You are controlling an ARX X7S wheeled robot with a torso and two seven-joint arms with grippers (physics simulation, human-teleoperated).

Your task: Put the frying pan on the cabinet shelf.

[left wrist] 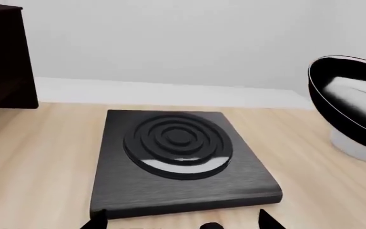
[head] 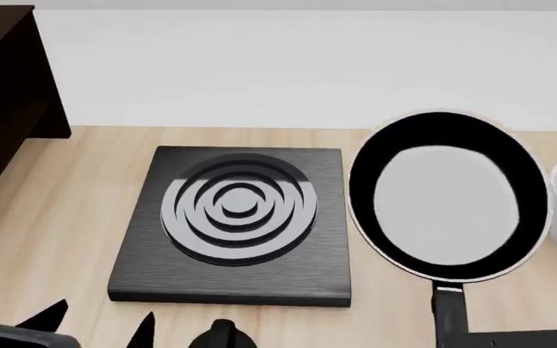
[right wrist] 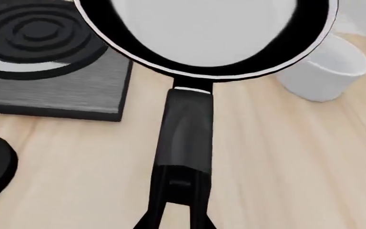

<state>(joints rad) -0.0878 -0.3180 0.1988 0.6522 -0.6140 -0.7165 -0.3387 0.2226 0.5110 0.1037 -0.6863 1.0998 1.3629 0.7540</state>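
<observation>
The right gripper (right wrist: 173,210) holds the pan (head: 448,192) by its handle; the cabinet (head: 8,109) is far left. The left gripper (head: 95,322) is open.

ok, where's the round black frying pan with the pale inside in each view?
Head: round black frying pan sits at the right, handle toward the bottom edge.
Left wrist: at the right edge, tilted, cropped.
Right wrist: across the top, handle running down.
Shared landmark: square black hob plate.
</observation>
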